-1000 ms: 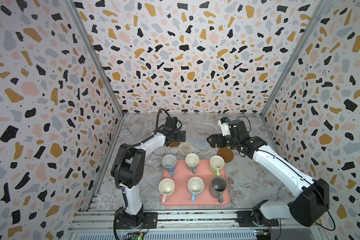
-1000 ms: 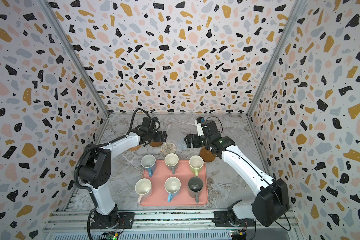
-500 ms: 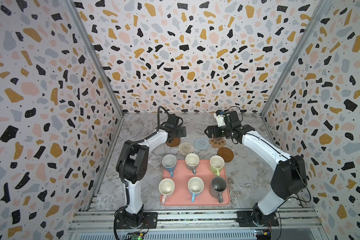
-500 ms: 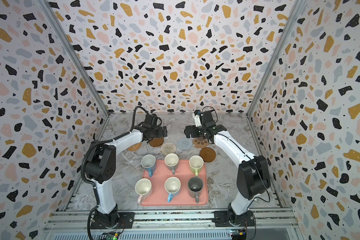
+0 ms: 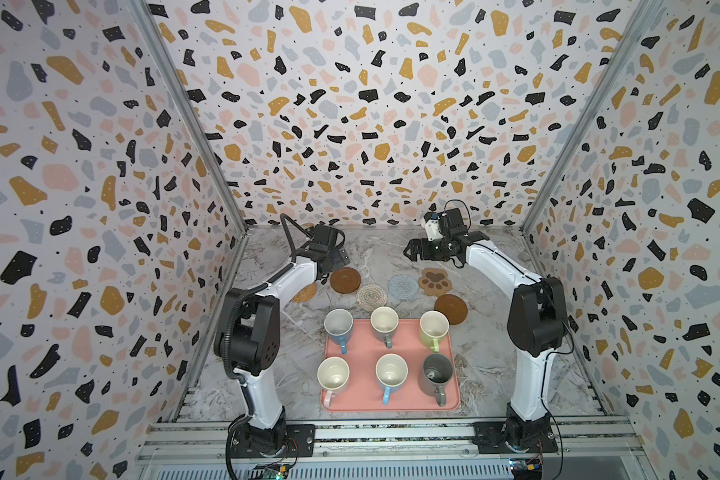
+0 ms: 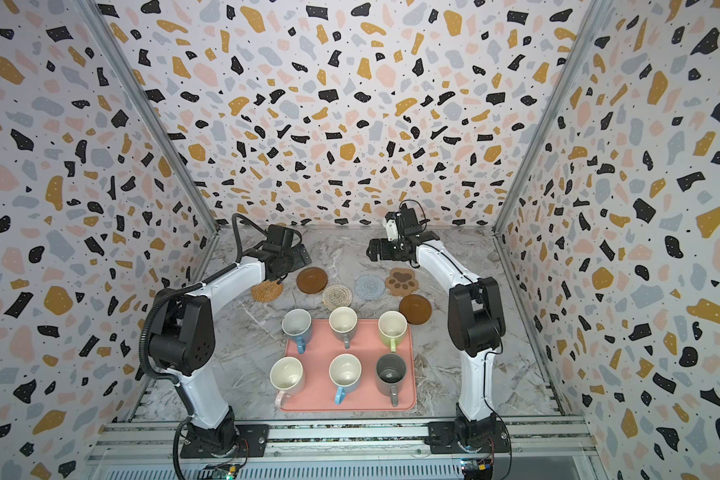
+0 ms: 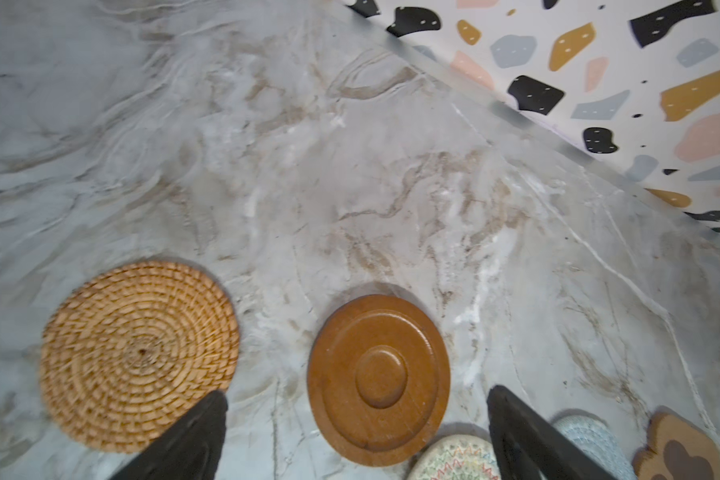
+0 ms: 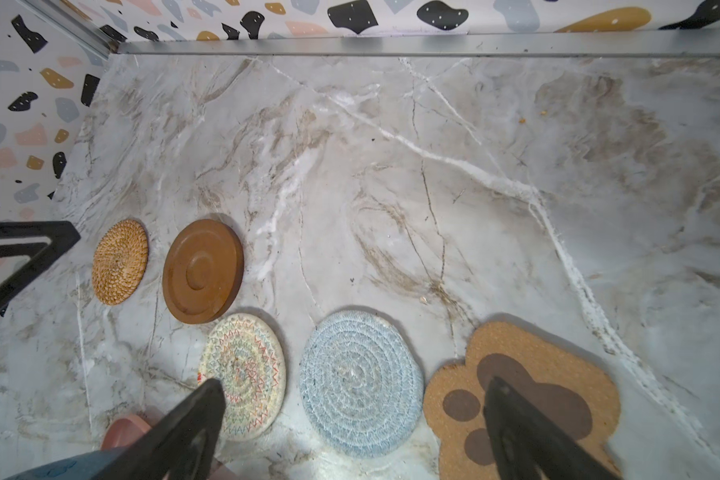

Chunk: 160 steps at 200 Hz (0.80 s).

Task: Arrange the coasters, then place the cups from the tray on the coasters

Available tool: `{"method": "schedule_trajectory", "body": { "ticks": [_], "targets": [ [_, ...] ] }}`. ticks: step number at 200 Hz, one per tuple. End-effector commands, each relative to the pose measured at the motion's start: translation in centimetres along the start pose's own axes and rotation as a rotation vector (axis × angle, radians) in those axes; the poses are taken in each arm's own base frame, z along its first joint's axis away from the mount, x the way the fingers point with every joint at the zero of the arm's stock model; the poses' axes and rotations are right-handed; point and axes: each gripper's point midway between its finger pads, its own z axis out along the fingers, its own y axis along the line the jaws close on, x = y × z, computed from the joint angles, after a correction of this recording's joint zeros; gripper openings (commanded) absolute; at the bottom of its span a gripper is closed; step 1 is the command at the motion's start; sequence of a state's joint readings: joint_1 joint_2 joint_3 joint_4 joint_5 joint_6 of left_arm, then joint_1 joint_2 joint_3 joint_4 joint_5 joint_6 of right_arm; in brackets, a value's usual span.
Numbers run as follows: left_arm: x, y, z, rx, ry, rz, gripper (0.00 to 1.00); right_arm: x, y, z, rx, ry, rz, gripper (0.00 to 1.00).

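1. Ahead of the left gripper's (image 7: 357, 392) spread fingers, the bare table (image 7: 308, 166) runs clear to the wall (image 7: 599, 62).
2. Below them lie a brown disc (image 7: 378, 380) and an orange woven coaster (image 7: 138, 353), both flat.
3. Under the right gripper's (image 8: 356, 383) spread fingers lie the beige coaster (image 8: 244, 378), blue coaster (image 8: 360, 399) and paw coaster (image 8: 558, 365), close-set.
4. Behind both, upright cups (image 5: 384, 322) crowd the tray (image 5: 362, 357).

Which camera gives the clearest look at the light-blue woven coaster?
The right wrist view: the light-blue woven coaster lies whole, close and unobstructed, its weave clear. Both top views show it whole but small. The left wrist view catches only a part at the frame's edge.
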<state>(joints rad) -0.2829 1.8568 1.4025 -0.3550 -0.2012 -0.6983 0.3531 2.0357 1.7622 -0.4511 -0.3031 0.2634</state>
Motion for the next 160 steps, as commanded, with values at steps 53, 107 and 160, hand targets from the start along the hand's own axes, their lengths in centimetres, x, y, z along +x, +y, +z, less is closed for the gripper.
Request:
{"method": "schedule_trajectory", "body": {
  "ticks": [53, 107, 160],
  "targets": [
    [-0.7, 3.6, -0.1, -0.092, 0.007, -0.114, 0.99, -2.3, -3.2, -0.4, -0.026, 0.039, 0.064, 0.99],
    [0.5, 5.1, 3.1, -0.087, 0.081, -0.074, 0.99, -1.0, -6.1, 2.5, -0.003, 0.082, 0.052, 0.99],
    [1.2, 5.8, 5.2, -0.097, 0.09, -0.097, 0.99, 0.0, -7.2, 3.9, 0.025, 0.109, 0.09, 0.99]
  ]
}}
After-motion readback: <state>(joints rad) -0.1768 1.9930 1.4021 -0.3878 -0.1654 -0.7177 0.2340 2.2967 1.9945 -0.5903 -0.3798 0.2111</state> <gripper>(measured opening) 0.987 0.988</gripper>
